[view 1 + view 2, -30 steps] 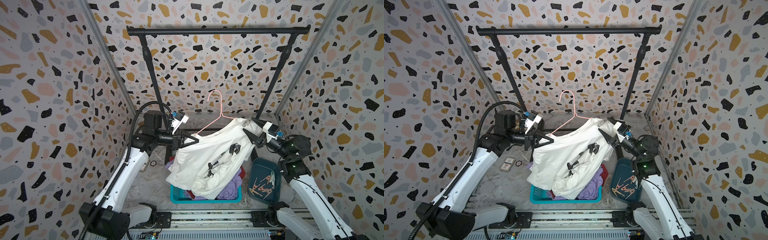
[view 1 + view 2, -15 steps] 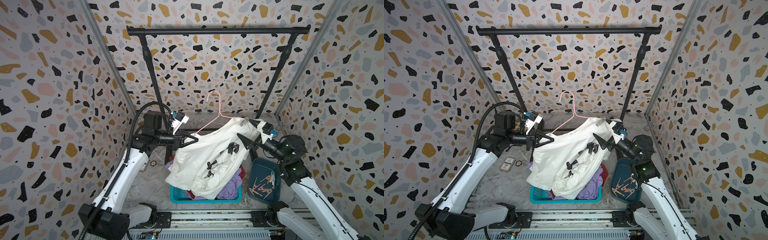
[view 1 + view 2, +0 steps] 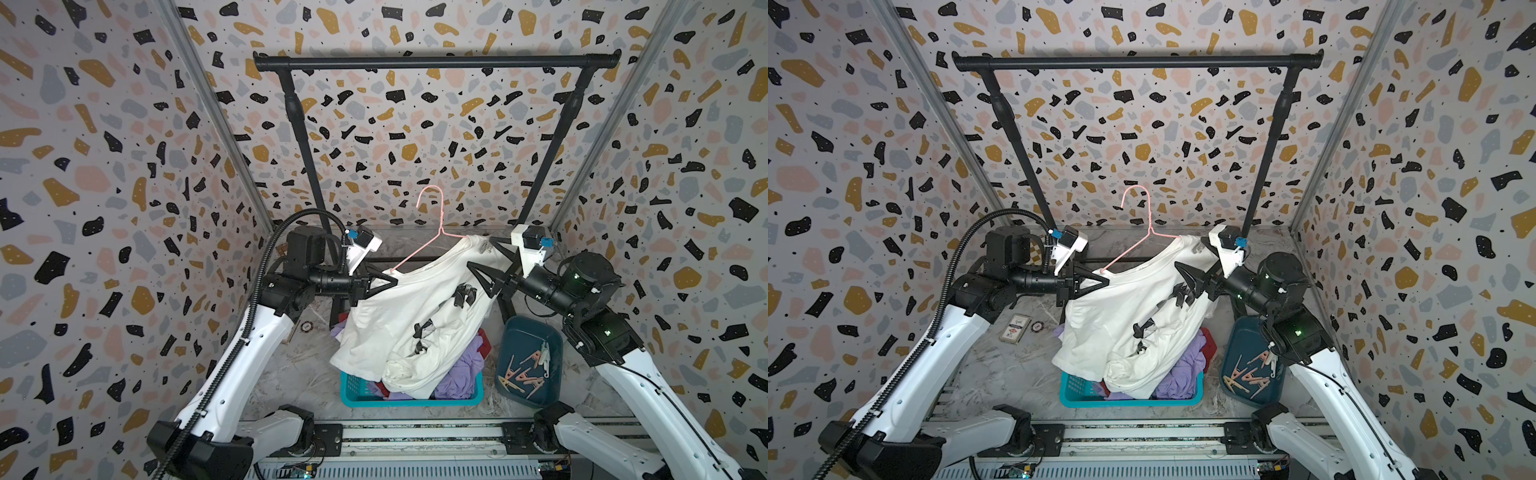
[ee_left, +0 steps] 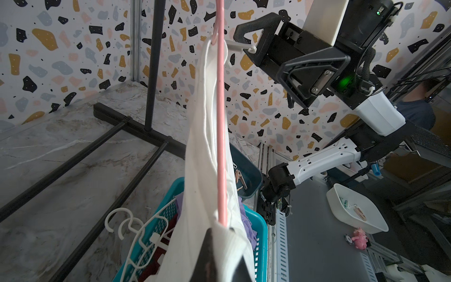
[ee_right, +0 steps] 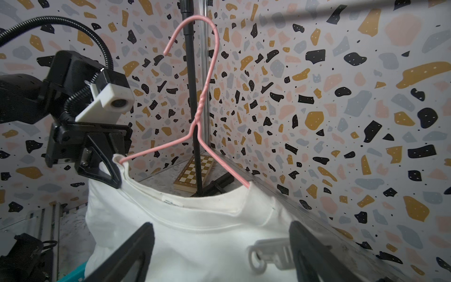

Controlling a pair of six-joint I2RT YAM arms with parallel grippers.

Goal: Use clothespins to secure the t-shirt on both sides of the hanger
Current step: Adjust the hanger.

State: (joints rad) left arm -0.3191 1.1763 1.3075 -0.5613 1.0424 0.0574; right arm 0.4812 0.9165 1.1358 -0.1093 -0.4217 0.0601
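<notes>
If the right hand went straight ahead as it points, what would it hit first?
Most likely the t-shirt, draped on the hanger just ahead of the open right hand. A white clothespin sits beside one finger; depth is unclear.

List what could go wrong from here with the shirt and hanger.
1. The hanger is off the rail; only the left hand, shut on the t-shirt at its shoulder, holds it up. A slip would likely drop both.
2. The white clothespin sits right beside a finger of the open right hand; pulling back could knock it loose.
</notes>
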